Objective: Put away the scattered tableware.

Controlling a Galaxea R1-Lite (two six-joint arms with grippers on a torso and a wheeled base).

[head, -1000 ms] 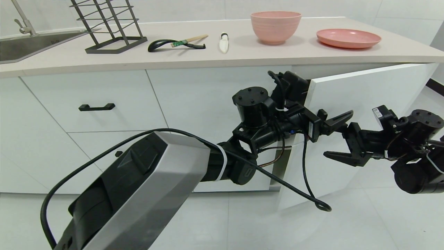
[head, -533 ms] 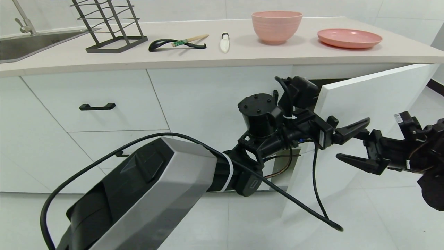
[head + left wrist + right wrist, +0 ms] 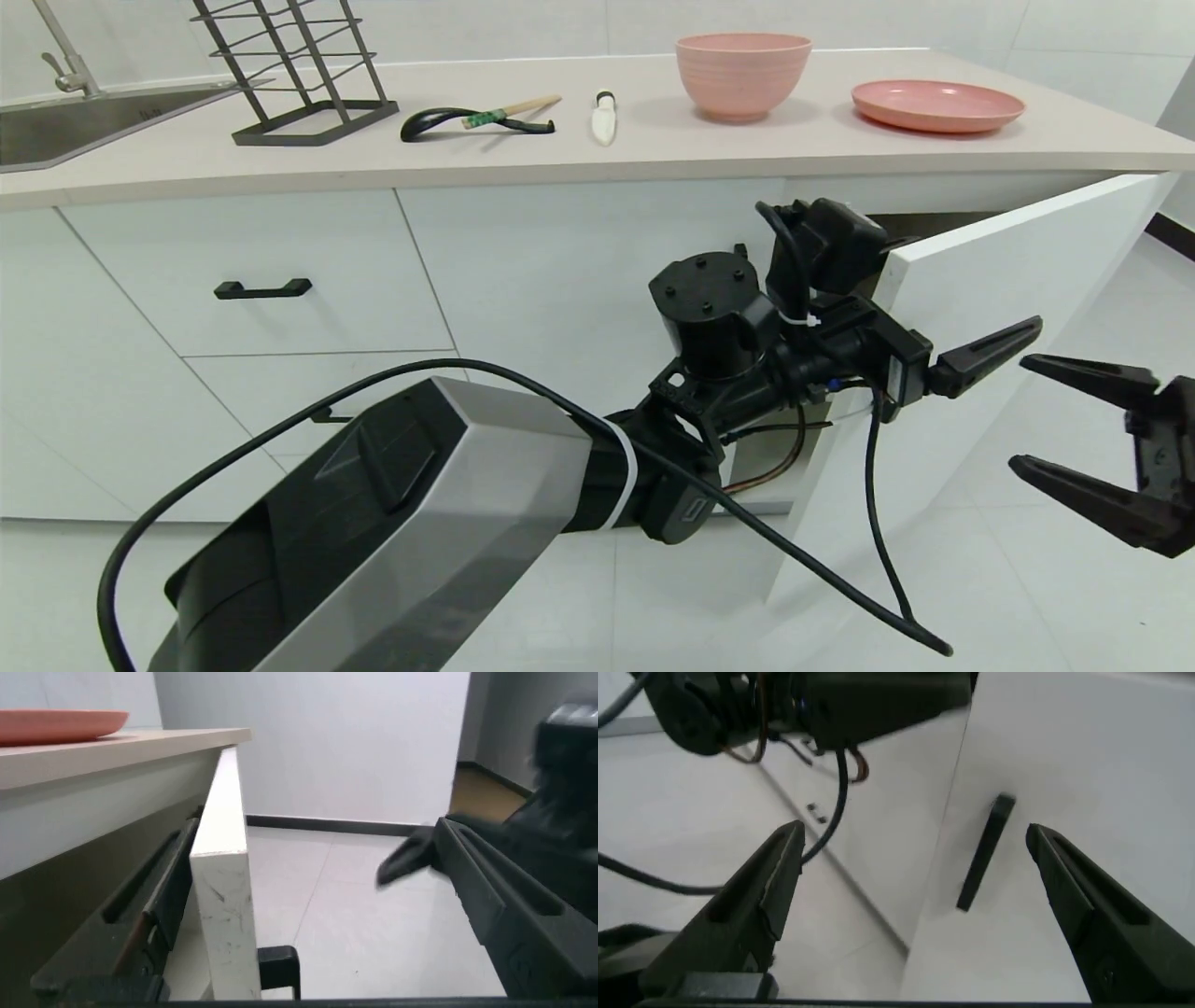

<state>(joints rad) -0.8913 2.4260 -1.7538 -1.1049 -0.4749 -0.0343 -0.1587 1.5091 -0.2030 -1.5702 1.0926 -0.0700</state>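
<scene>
The tableware lies along the worktop (image 3: 653, 149), well above both sets of fingers and touched by neither. A pink bowl (image 3: 742, 73) and a pink plate (image 3: 936, 105) stand near the right end, apart from each other, and the plate is over the open cupboard door (image 3: 1074, 252). Further left we see a small white utensil (image 3: 604, 117), then wooden chopsticks (image 3: 512, 107) lying across the handle of a black spoon (image 3: 425, 123). Beyond these are a wire dish rack (image 3: 299, 84) and the sink (image 3: 75, 117).

Our left gripper (image 3: 291, 849) sits at the free edge of the door, its fingers spread wide with that edge between them. One finger (image 3: 990, 343) is out in front of the door's outer face. The other is on the inner side and seems to lie against the inner face, though we cannot be sure it touches.

Our right gripper (image 3: 1018, 411) hangs low at the right, before the door's outer face, fingers wide apart and holding nothing. In the right wrist view the door's black handle (image 3: 982, 854) shows between them, farther off and untouched.
</scene>
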